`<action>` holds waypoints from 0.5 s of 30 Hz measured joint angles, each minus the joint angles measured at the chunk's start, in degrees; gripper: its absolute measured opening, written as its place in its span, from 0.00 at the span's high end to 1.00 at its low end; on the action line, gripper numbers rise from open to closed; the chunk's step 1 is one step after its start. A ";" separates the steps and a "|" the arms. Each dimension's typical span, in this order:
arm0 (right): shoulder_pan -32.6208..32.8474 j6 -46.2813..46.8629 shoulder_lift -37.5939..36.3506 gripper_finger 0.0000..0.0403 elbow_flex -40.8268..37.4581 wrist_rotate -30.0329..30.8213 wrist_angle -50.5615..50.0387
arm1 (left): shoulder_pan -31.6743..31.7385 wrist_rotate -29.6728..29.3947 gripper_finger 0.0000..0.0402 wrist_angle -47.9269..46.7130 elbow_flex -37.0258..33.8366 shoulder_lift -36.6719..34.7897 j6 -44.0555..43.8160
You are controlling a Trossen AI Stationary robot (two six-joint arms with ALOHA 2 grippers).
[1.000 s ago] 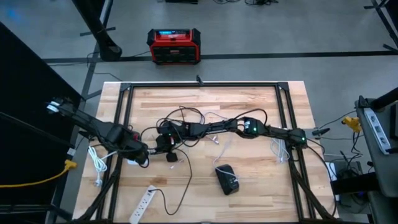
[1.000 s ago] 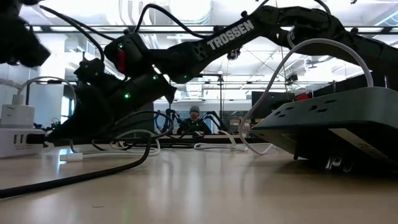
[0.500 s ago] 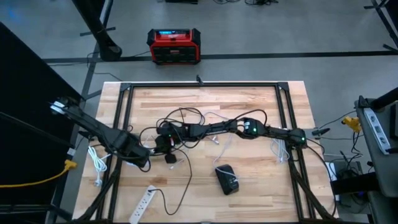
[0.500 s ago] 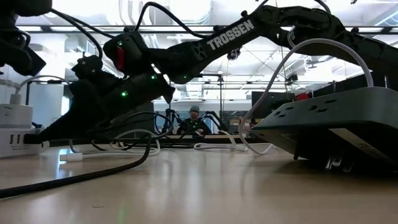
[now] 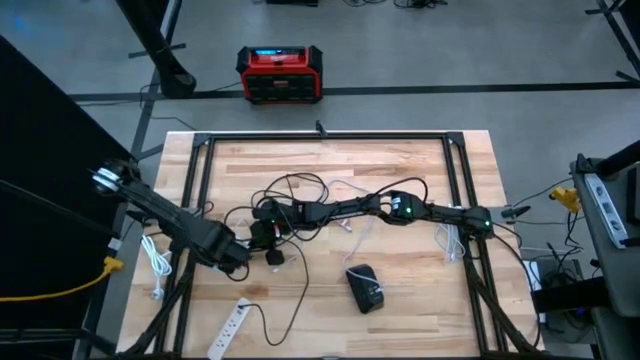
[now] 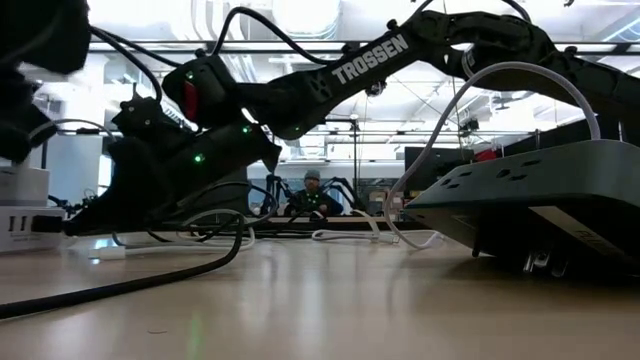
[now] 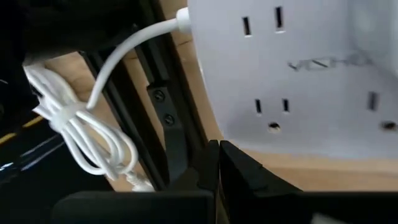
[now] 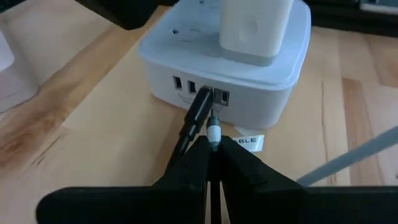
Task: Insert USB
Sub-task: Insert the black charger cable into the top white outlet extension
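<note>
A white charging hub (image 8: 230,68) lies on the wooden table with a row of USB ports on its side and a white charger (image 8: 255,25) plugged into its top. A black USB plug (image 8: 198,112) stands slanted at one port. My right gripper (image 8: 213,148) reaches from the table's right (image 5: 258,232) and is shut on a small grey cable end just in front of the ports. My left gripper (image 7: 217,152) is shut and hangs close over the hub's outlet face (image 7: 292,74) near the table's left edge (image 5: 238,262). My left gripper's shut fingertips stand at the hub's edge; whether they touch it I cannot tell. My right gripper pinches the grey cable end (image 8: 213,132) between its two fingertips, coming slanting down from the table's right. The piece points at the hub's USB ports, just off the table.
A black power strip (image 5: 364,288) lies near the front middle and looms at the right of the low view (image 6: 540,195). A white power strip (image 5: 232,325) lies at the front left. A coiled white cable (image 7: 81,127) lies beside the black frame rail (image 7: 165,124). Tangled cables (image 5: 300,195) lie mid-table.
My left gripper has come down and a little toward the table's front, tipping steeper over the hub, still shut. My right gripper has kept still with the cable end at the ports.
</note>
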 joint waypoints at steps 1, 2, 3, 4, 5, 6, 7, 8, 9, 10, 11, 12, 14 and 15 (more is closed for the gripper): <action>0.00 0.00 0.00 0.97 0.00 0.00 -0.27 | -0.17 0.12 1.00 0.02 -0.02 1.39 0.33; 0.00 -0.01 0.00 0.97 0.00 0.00 -0.55 | -0.23 0.39 1.00 0.02 -0.02 2.48 0.66; 0.00 0.01 0.00 0.97 0.00 0.00 -0.73 | -0.23 0.60 1.00 0.03 -0.02 3.42 1.03; 0.04 0.00 0.00 0.97 0.00 0.00 -0.76 | -0.23 0.70 1.00 0.23 -0.04 4.38 1.69; 0.07 -0.01 0.00 0.97 0.00 0.02 -0.76 | -0.23 0.57 1.00 1.05 -0.17 5.23 2.69; 0.10 0.01 0.00 0.97 0.00 0.02 -0.74 | -0.23 0.38 1.00 1.50 -0.32 5.81 3.77; 0.13 0.01 0.00 0.97 0.00 0.00 -0.74 | -0.14 0.11 1.00 1.88 -0.43 6.12 4.52; 0.15 0.01 0.00 0.97 0.00 0.02 -0.76 | -0.10 -0.37 1.00 2.30 -0.44 6.38 5.13; 0.21 0.00 0.00 0.97 0.00 0.02 -0.76 | -0.10 -1.01 1.00 2.51 -0.44 6.56 5.41; 0.24 -0.01 0.00 0.97 0.00 0.21 -0.76 | -0.10 -1.41 1.00 2.69 -0.44 6.62 5.57; 0.24 -0.03 0.00 0.97 0.00 0.71 -0.77 | -0.10 -1.82 1.00 2.83 -0.44 6.36 5.79; 0.24 -0.12 0.00 0.97 0.00 0.85 -0.84 | -0.10 -2.21 1.00 3.07 -0.44 6.22 5.97; 0.24 -0.26 0.00 0.97 0.00 0.90 -1.53 | -0.12 -2.95 1.00 3.46 -0.50 5.21 6.14; 0.22 -0.25 0.00 0.97 0.00 0.90 -2.13 | -0.12 -3.44 1.00 3.82 -0.49 4.58 6.22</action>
